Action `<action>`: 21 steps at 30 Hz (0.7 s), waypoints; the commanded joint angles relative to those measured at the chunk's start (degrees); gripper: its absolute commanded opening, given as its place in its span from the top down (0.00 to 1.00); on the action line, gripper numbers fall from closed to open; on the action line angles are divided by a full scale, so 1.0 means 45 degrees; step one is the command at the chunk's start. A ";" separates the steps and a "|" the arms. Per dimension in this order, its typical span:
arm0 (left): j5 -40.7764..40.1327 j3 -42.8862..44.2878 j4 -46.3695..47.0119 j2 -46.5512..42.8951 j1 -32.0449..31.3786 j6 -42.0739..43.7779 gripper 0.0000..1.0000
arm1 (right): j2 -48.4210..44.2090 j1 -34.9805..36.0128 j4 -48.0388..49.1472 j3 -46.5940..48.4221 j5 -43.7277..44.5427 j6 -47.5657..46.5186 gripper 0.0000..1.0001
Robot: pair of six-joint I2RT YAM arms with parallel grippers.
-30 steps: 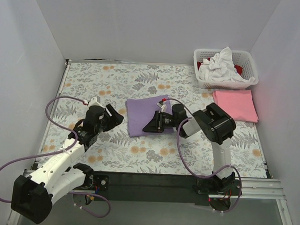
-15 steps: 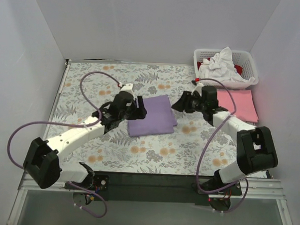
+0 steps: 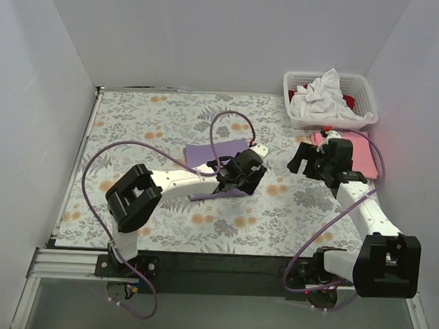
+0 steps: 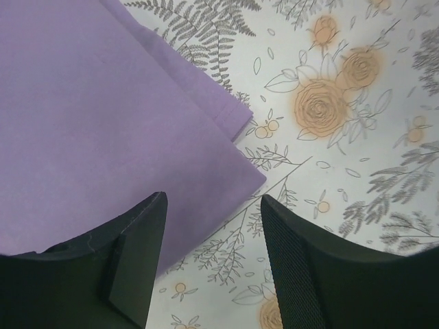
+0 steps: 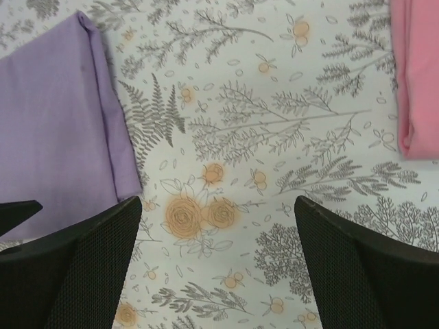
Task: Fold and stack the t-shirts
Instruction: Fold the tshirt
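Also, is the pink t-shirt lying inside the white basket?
No, the folded pink t-shirt lies flat on the floral cloth, outside the white lattice basket.

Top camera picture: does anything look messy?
Yes: the crumpled white t-shirt bulges above the rim of the white plastic lattice basket, unfolded. The folded lavender-purple t-shirt and folded pink t-shirt lie flat and tidy.

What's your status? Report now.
Left gripper open over folded purple t-shirt corner. Right gripper open, empty. Pink t-shirt folded, apart. Nothing blocking.

Basket point(image 3: 334, 123) (tees point(image 3: 321, 96) inside) sits behind the right-hand tee point(image 3: 364, 155).
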 commanded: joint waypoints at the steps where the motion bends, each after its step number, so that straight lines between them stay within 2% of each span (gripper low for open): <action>1: -0.0936 0.0844 -0.0129 0.0805 -0.0560 0.1240 0.45 | -0.0172 -0.0232 -0.0567 -0.0420 -0.0118 0.0051 0.02; 6: -0.1833 0.1293 -0.0013 0.1882 -0.1226 0.2062 0.48 | 0.0238 -0.0252 -0.0567 -0.0694 -0.0588 -0.0027 0.02; 7: -0.1971 0.1333 0.0026 0.2019 -0.1342 0.2121 0.54 | 0.0316 -0.0252 -0.0567 -0.0694 -0.0879 -0.0047 0.02; 9: -0.2109 0.1470 0.0007 0.2410 -0.1382 0.2220 0.58 | 0.0589 -0.0252 -0.0528 -0.0694 -0.1193 -0.0144 0.03; 13: -0.2168 0.1568 0.0026 0.2703 -0.1383 0.2220 0.61 | 0.0863 -0.0252 -0.0255 -0.0889 -0.1720 -0.0183 0.06; 14: -0.2168 0.1549 -0.0012 0.2742 -0.1402 0.2220 0.66 | 0.0922 -0.0252 -0.0158 -0.0948 -0.1857 -0.0164 0.07; 17: -0.2207 0.1432 0.0027 0.2976 -0.1383 0.2161 0.69 | 0.1156 -0.0252 0.0155 -0.0987 -0.2287 -0.0008 0.09; 21: -0.2538 0.1237 0.0163 0.3230 -0.1402 0.2180 0.85 | 0.1741 -0.0232 0.0953 -0.1007 -0.3125 0.0342 0.12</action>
